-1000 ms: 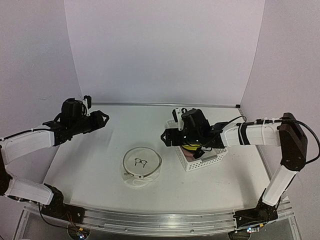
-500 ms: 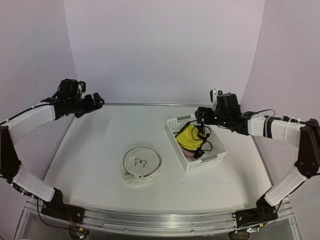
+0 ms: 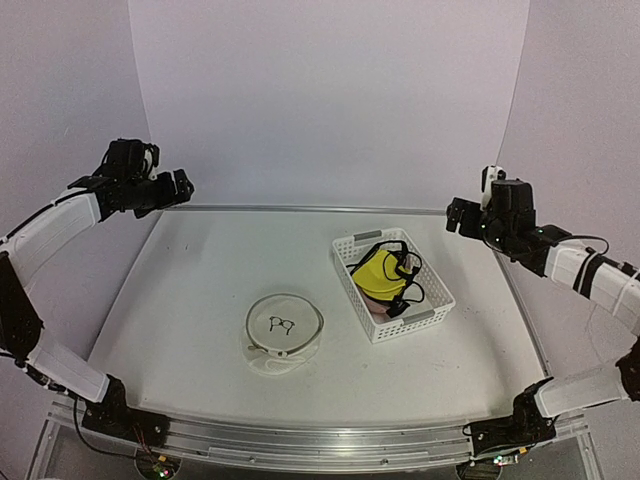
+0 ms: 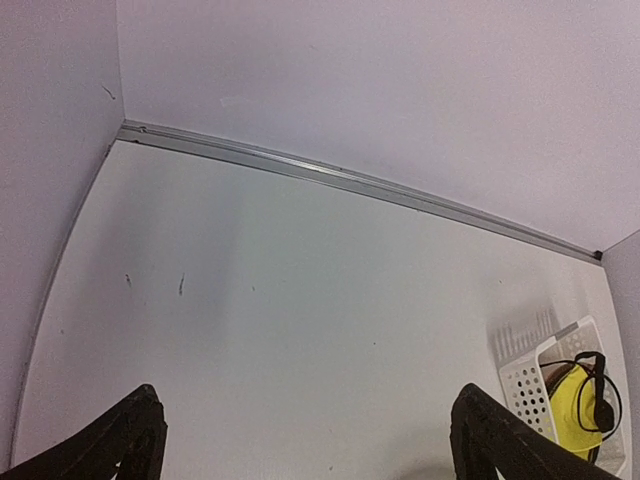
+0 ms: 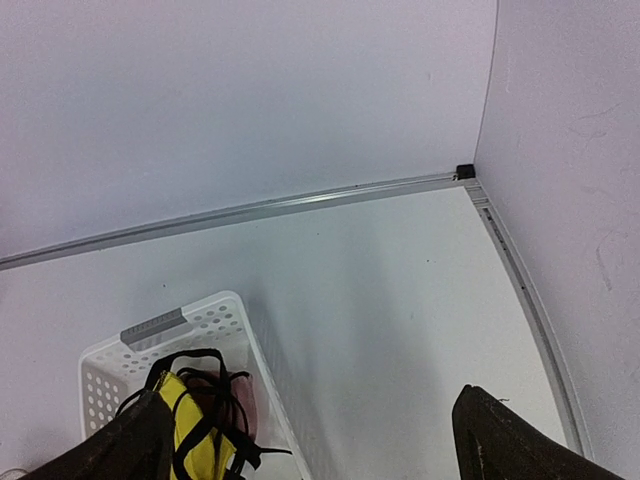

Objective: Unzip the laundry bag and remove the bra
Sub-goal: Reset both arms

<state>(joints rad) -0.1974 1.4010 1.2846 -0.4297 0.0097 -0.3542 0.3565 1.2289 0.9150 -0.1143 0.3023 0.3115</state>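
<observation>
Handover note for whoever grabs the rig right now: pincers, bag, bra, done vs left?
Pincers: left pincer open, empty, raised over the table's far-left corner. The right pincer is open, empty, raised at far right, past the basket.
Things: laundry bag lies flattened to a disc on the table, left of the basket. The bra lies in the basket.
Done: bra is out of the bag.
Left: nothing obvious; the zip's state can't be made out.

Right wrist view: bra [image 5: 195, 440], basket [image 5: 105, 385] cut by bottom edge.
</observation>
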